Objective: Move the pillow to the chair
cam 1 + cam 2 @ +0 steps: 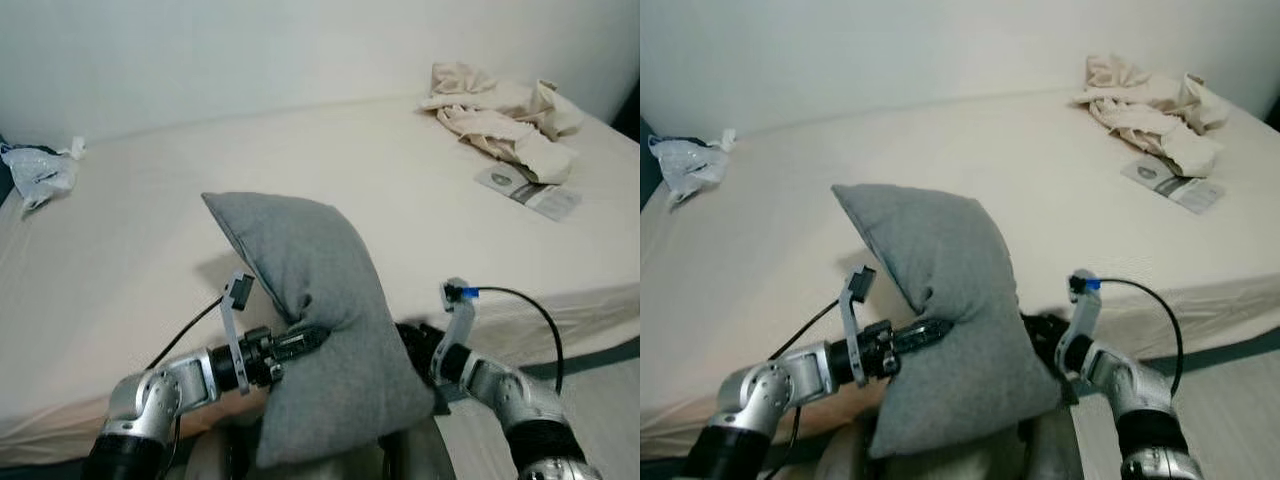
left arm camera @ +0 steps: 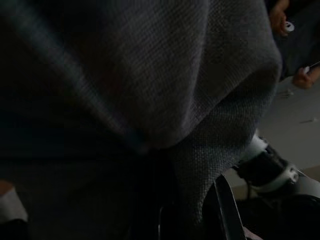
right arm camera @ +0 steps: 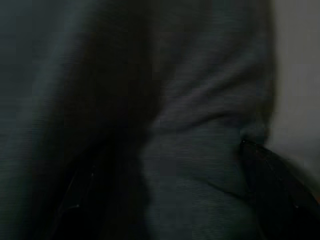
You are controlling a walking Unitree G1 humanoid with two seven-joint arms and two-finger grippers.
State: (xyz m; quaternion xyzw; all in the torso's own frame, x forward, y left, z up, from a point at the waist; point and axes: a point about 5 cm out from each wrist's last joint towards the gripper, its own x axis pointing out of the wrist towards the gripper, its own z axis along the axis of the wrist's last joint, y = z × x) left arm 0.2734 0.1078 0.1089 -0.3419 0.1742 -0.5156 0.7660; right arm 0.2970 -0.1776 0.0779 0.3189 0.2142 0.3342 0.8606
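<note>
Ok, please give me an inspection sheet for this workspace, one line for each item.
Surface: bed with a cream sheet.
Job's things: grey pillow held up between both arms; chair: partly seen beneath the pillow.
Clutter: crumpled cream cloth, leaflet, white plastic bag.
Grippers: left gripper presses into the pillow's side; right gripper is against its other side.
Cables: black cable on the right arm, another on the left.
Surroundings: pale wall.

The booklet [image 1: 528, 190] on the bed [image 1: 330, 160] carries print — too small to read.
</note>
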